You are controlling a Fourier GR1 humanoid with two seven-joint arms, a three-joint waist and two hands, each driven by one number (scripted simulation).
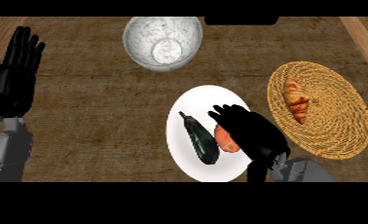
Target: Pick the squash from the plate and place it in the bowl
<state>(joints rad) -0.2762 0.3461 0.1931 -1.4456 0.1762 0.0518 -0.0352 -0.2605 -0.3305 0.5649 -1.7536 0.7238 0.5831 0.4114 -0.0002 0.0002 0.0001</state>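
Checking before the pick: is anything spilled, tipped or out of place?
Nothing stands out. The bowl sits mouth up, a dark vegetable and an orange vegetable lie on the plate, and a croissant lies on the wicker mat. The right hand hovers over the plate; the left hand rests open at the left edge.

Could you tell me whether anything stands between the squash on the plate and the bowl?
Nothing visible does: bare wooden counter separates the round white plate from the marbled white bowl. The dark green vegetable lies left of the orange squash, beside the path.
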